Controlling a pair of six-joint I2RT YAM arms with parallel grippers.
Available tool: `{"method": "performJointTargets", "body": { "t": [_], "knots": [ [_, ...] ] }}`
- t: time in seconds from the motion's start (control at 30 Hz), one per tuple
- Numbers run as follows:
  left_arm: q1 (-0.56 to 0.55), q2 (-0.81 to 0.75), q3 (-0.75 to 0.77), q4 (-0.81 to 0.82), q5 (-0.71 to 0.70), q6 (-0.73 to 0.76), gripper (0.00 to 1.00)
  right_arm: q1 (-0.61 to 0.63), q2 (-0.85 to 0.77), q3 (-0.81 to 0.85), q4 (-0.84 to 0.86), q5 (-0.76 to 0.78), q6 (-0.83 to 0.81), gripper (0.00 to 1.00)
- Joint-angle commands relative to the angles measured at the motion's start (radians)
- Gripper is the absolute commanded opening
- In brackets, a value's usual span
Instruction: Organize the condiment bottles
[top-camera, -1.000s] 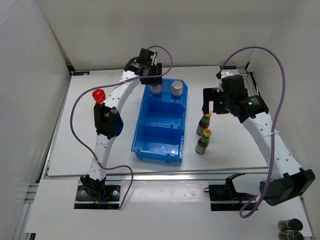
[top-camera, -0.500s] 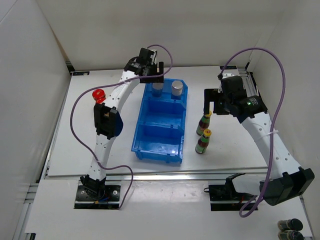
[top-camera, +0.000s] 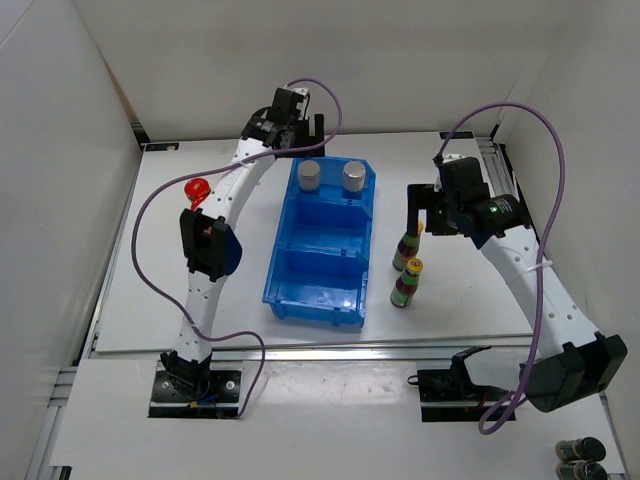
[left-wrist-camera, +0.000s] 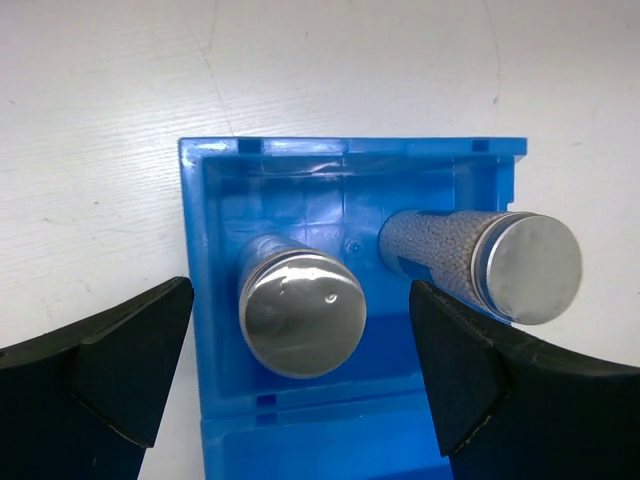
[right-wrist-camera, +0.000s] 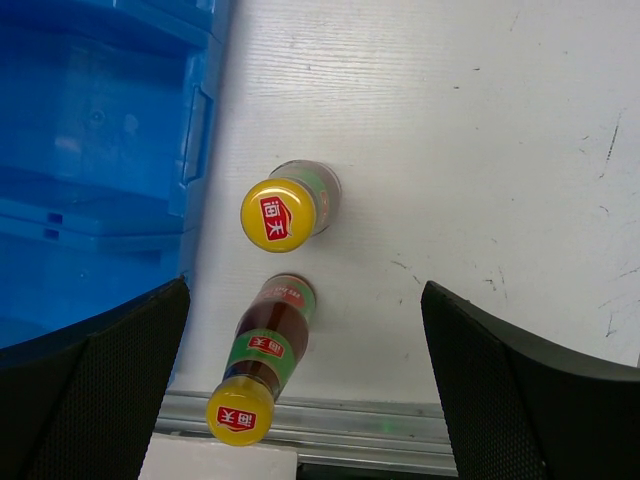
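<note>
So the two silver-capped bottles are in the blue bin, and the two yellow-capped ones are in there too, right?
No. The silver-capped bottles are in the blue bin, but the yellow-capped bottles stand outside it on the table, by its right side. The top view shows this.

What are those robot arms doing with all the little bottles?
Two robot arms are sorting small condiment bottles into a blue plastic bin. Two silver-capped bottles stand in the bin's far compartment, and the left claw is open above them, holding nothing. The right claw, also open, hovers over two slim dark bottles with yellow caps on the white table beside the bin. A red-capped bottle sits further left on the table.
</note>
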Motion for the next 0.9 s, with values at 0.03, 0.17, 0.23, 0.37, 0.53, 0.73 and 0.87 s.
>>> {"method": "performJointTargets", "body": {
  "t": [0.03,0.17,0.23,0.37,0.53,0.73,0.87],
  "knots": [
    [-0.004,-0.134,0.039,0.013,-0.044,0.012,1.00,-0.004,-0.016,0.022,0.032,0.013,0.005,1.00],
    [-0.004,-0.164,0.060,0.013,-0.044,0.031,1.00,-0.004,-0.007,0.033,0.032,0.013,0.005,1.00],
    [-0.004,-0.175,0.060,0.013,-0.044,0.031,1.00,-0.004,-0.007,0.033,0.032,0.013,0.005,1.00],
    [-0.004,-0.195,0.080,0.013,-0.044,0.049,1.00,-0.004,-0.007,0.033,0.032,0.013,0.014,1.00],
    [-0.004,-0.229,0.089,0.013,-0.053,0.049,1.00,-0.004,-0.007,0.033,0.032,0.013,0.014,1.00],
    [-0.004,-0.312,0.066,0.013,-0.096,0.081,1.00,-0.004,0.013,0.063,0.032,-0.007,0.005,1.00],
    [-0.004,-0.405,0.000,0.013,-0.131,0.104,1.00,-0.004,0.031,0.072,0.032,-0.053,-0.004,1.00]
  ]
}}
